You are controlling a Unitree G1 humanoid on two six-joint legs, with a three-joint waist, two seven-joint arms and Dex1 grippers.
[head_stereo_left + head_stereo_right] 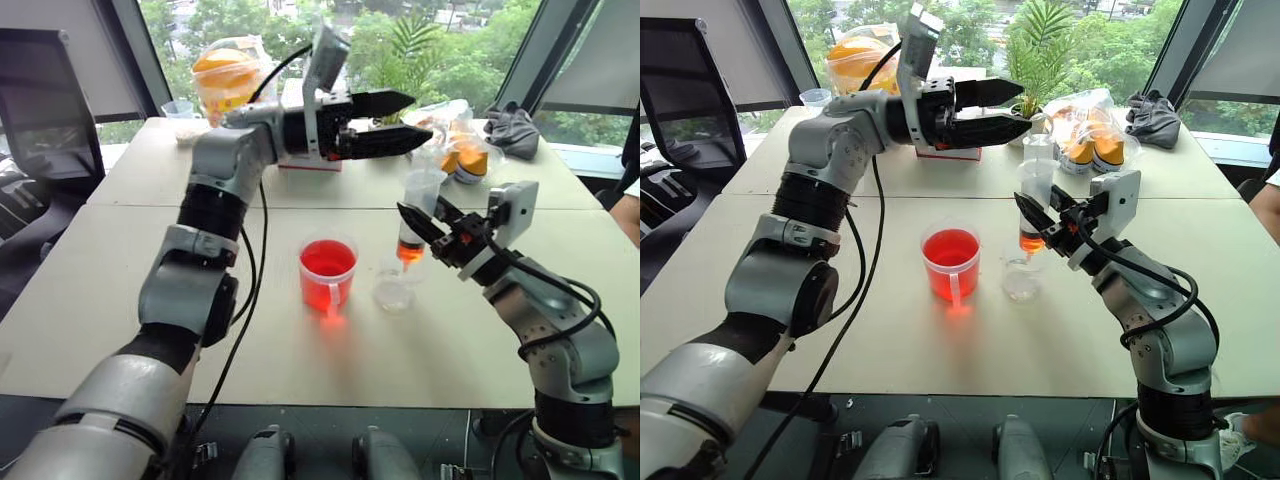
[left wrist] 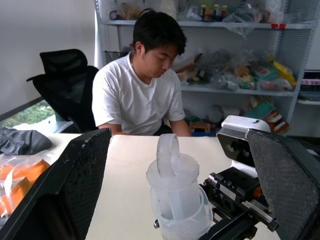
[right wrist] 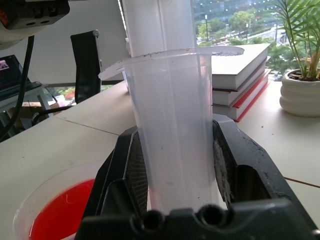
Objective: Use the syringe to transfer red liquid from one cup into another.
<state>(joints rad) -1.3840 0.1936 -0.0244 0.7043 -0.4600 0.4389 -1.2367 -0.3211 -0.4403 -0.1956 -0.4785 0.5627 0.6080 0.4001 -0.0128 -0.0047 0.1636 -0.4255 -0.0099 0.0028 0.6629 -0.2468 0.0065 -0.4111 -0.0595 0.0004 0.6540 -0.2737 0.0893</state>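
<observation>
- Syringe [image 1: 1035, 205]: clear barrel, orange tip pointing down, red liquid low in the barrel; held upright just above the small clear cup [image 1: 1022, 282].
- Right gripper [image 1: 1042, 227]: jaws closed on the syringe barrel from the side.
- Left gripper [image 1: 1005, 108]: jaws wide apart, empty, level with the plunger top, which stands between its fingers in the left wrist view.
- Red cup [image 1: 951, 263]: handled, part full of red liquid, standing on the surface [image 1: 890, 350] just beside the small cup.
- Risk: judged that a push on the plunger off its axis could tilt the barrel in the side grip, sending liquid past the small cup.
- Risk: a fast push may splash or tip the light cup.
- Writing: none readable on any item.
</observation>
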